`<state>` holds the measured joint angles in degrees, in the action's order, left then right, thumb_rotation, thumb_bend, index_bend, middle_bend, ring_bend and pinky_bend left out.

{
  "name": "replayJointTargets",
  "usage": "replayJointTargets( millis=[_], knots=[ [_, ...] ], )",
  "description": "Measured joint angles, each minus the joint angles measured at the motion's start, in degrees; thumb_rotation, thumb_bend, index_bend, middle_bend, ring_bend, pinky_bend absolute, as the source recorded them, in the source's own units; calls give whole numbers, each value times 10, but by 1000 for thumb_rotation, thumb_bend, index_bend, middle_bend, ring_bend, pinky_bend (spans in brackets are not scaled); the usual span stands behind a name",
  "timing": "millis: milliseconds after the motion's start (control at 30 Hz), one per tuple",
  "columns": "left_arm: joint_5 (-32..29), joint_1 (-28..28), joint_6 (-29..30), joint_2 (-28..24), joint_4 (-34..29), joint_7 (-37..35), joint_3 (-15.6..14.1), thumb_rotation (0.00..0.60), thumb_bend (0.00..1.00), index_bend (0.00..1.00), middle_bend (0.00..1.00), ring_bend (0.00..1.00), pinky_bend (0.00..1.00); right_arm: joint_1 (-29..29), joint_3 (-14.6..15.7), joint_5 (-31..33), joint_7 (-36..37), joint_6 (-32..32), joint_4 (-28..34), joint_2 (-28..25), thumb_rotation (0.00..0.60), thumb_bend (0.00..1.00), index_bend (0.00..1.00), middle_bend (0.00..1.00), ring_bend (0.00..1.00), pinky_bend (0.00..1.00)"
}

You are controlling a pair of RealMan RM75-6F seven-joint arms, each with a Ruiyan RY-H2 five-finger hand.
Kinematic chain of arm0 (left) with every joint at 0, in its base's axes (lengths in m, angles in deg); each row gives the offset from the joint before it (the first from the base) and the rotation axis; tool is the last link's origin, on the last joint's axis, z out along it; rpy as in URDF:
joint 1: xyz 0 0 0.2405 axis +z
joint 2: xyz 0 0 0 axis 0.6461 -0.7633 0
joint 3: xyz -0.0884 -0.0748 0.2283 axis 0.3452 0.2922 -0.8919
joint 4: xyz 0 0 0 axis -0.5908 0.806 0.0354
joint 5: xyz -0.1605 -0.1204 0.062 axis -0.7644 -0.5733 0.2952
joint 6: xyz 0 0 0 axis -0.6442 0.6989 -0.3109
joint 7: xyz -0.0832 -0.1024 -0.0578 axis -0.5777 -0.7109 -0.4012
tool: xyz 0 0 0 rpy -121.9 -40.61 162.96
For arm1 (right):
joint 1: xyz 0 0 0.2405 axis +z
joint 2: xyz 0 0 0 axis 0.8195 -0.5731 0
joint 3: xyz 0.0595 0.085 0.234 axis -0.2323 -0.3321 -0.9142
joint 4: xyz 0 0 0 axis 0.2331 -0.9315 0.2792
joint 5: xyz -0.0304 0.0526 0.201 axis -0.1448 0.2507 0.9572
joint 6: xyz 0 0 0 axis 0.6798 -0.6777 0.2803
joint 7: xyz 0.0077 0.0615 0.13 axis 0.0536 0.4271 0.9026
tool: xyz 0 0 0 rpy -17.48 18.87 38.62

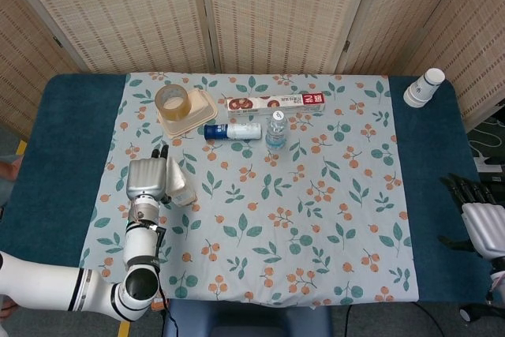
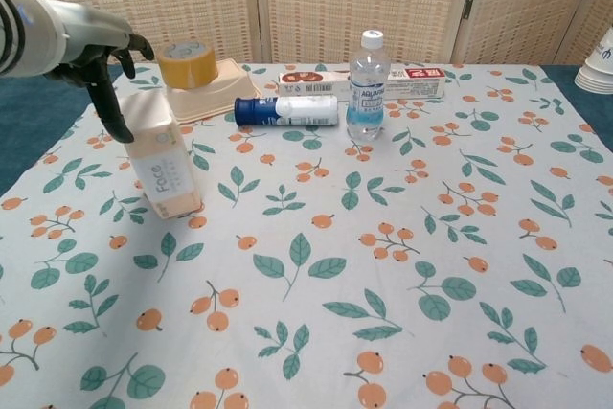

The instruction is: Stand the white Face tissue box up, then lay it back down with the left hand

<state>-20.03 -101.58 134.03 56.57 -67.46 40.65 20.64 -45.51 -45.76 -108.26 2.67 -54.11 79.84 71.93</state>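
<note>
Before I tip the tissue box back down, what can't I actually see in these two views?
- Left hand contact on tissue box: chest view shows a finger at its far edge; the hand's back hides the fingers in head view.
- Right hand: cut by head view's edge, absent from chest view.
- Cup stack: cropped in chest view.
</note>
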Motion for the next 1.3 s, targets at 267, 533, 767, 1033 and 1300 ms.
replayJointTargets(
  millis=[267,533,767,1033,1300],
  knots=[
    [-8,-2,-5,-2,-4,-8,8,600,155,0,119,937,1000,2,0,3,-5,3,1,1,600,116,30,0,0,0],
    [-16,-5,-6,3,-2,-13,10,600,152,0,120,937,1000,2,0,3,-2,3,0,0,600,116,30,0,0,0],
    [-6,-15,-1,12,10,-10,6,600,152,0,120,937,1000,1,-1,4,2,1,-1,-1,600,116,30,0,0,0],
    [-13,-19,-8,25,35,-7,2,600,153,0,120,936,1000,1,-2,7,2,1,-2,0,600,116,30,0,0,0],
    [3,-17,-19,33,58,-7,-11,600,152,0,120,937,1000,2,-3,11,-4,1,-2,2,600,116,30,0,0,0]
  ],
)
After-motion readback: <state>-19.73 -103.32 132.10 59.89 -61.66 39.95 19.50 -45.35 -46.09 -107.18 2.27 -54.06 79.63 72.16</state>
